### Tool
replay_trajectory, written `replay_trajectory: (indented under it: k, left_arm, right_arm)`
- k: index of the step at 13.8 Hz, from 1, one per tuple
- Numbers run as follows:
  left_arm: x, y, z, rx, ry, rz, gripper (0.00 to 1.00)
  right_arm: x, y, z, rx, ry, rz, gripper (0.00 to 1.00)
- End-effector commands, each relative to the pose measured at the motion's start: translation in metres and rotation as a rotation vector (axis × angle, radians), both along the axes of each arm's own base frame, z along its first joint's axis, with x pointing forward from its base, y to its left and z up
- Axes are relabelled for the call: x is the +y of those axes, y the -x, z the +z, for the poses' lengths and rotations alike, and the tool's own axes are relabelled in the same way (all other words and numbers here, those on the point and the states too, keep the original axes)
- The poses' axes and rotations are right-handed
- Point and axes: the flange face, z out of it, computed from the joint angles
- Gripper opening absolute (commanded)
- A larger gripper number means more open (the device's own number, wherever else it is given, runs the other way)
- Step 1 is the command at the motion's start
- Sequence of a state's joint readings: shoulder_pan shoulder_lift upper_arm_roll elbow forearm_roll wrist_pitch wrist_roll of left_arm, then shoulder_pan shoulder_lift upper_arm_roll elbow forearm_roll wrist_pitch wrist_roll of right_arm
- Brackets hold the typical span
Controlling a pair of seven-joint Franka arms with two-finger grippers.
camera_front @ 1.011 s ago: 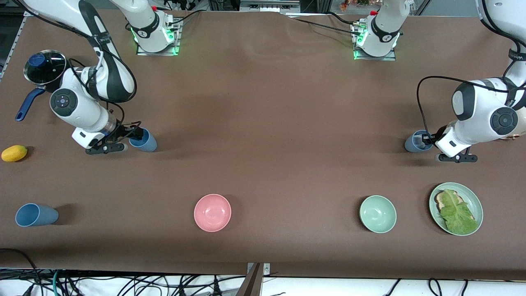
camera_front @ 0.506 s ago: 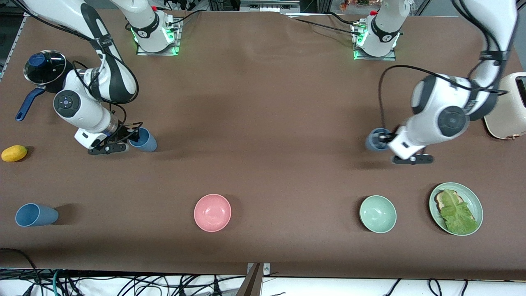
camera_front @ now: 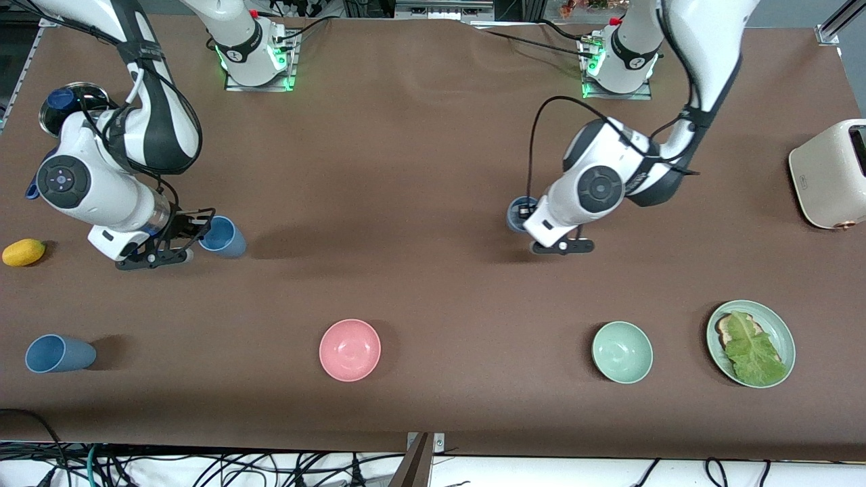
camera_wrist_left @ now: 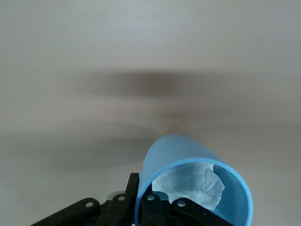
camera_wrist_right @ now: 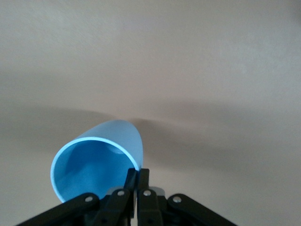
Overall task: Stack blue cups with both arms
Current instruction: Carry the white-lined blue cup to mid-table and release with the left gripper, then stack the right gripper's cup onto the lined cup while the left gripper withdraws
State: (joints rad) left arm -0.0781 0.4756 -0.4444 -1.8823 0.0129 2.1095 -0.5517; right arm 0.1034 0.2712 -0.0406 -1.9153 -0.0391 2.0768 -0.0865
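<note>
Carried in from the toaster (camera_front: 831, 174) end, the left gripper (camera_front: 526, 219) pinches a light, thin-walled cup (camera_front: 519, 213) by its rim, as the right gripper (camera_front: 187, 233) pinches the other cup (camera_front: 221, 237).

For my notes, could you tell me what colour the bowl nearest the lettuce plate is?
Pale green bowl; clearest in the front view.
</note>
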Motion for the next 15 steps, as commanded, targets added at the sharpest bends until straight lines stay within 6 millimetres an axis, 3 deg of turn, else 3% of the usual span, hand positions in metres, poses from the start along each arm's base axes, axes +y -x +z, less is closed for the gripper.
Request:
replay_trajectory:
  k: [1,2,3,4,5,7,9,12,15]
  left_arm:
    - [-0.020,-0.004,-0.003,-0.013,0.029,0.027,0.00]
    - [-0.025,-0.002,-0.004,-0.012,0.030,0.022,0.00]
    - [-0.026,-0.002,-0.003,-0.013,0.031,0.019,0.25]
    - [-0.028,-0.002,0.000,-0.017,0.034,0.023,0.99]
    - [-0.029,-0.004,0.008,-0.026,0.035,0.022,1.00]
    - [-0.028,-0.012,0.046,-0.060,0.036,0.022,1.00]
    - [-0.012,-0.028,0.098,-0.073,0.011,0.026,1.00]
    - [0.044,-0.068,0.190,-0.046,-0.022,0.083,1.00]
    - [0.102,-0.078,0.232,-0.076,-0.068,-0.020,1.00]
  right_arm:
    - [0.023,-0.014,0.039,0.002,-0.021,0.021,0.00]
    - [0.030,-0.019,0.056,-0.005,-0.030,0.025,0.00]
    - [0.038,-0.025,0.065,-0.002,-0.038,0.030,0.00]
    - [0.045,-0.029,0.077,-0.004,-0.052,0.032,0.00]
    - [0.052,-0.034,0.083,-0.002,-0.068,0.032,0.00]
    - [0.072,-0.039,0.094,-0.009,-0.092,0.023,0.00]
    - [0.099,-0.040,0.101,-0.009,-0.088,0.004,0.00]
    - [0.154,-0.036,0.102,-0.015,-0.076,-0.049,0.00]
    - [0.227,-0.027,0.097,-0.028,-0.065,-0.113,0.00]
